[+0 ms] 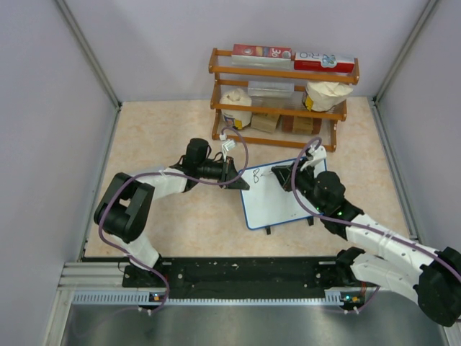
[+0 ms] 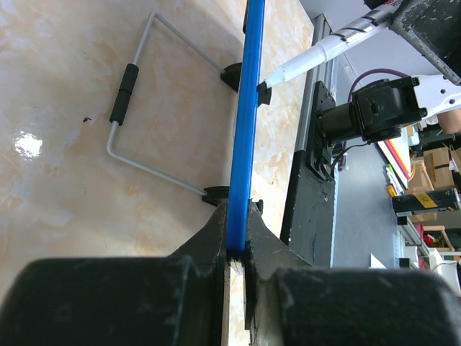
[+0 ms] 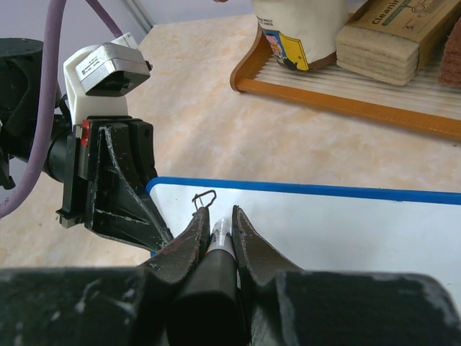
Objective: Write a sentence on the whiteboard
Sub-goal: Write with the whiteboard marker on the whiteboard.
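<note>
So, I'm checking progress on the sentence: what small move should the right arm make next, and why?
Probably stroke the next letter just past the B: little else is written on the whiteboard, the right gripper grips the marker with its tip at the board, and the left gripper clamps the rim steady.

Pale lilac walls [image 1: 144, 43] enclose a beige marbled tabletop [image 1: 158, 137]. At the back stands a wooden rack [image 1: 284, 73] holding red boxes [image 1: 261, 51], white bags [image 1: 236, 101] and brown blocks [image 1: 264, 122]. A black rail [image 1: 238, 272] lines the near edge.
</note>
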